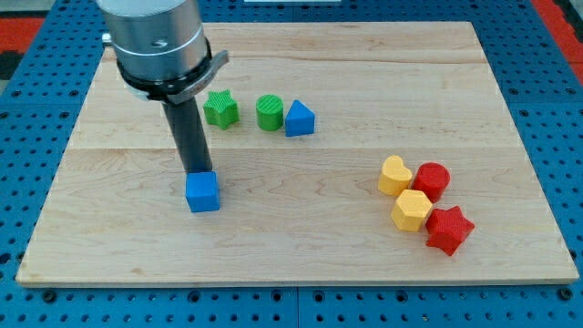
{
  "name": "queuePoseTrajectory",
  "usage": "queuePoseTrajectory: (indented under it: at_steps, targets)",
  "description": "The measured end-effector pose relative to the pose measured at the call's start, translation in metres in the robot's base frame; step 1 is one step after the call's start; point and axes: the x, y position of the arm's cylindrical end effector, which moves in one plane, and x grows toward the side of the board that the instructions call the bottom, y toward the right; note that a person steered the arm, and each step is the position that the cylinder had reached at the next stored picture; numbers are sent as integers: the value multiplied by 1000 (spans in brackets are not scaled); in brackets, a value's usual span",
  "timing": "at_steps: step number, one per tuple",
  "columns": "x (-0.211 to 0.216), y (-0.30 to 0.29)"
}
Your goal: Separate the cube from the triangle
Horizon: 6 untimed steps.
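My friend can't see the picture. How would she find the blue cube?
Start at the wooden board and look at its left half, below the green star. My tip stands right behind the blue cube. It sits alone, apart from the blue triangle, and it is the only square-sided blue block.

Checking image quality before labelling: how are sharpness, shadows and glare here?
Camera view: the blue cube and blue triangle look sharp; my tip, right behind the cube, is crisp too. Shadows are soft and short beside the blocks. No strong glare on the wooden board.
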Motion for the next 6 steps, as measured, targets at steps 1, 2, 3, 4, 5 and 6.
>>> queuePoseTrajectory:
  at_steps: [1,2,3,4,5,6]
  targets:
    - [0,-8]
    - [0,-13]
    - [0,-16]
    - [5,-35]
    - [12,-75]
    - [30,-83]
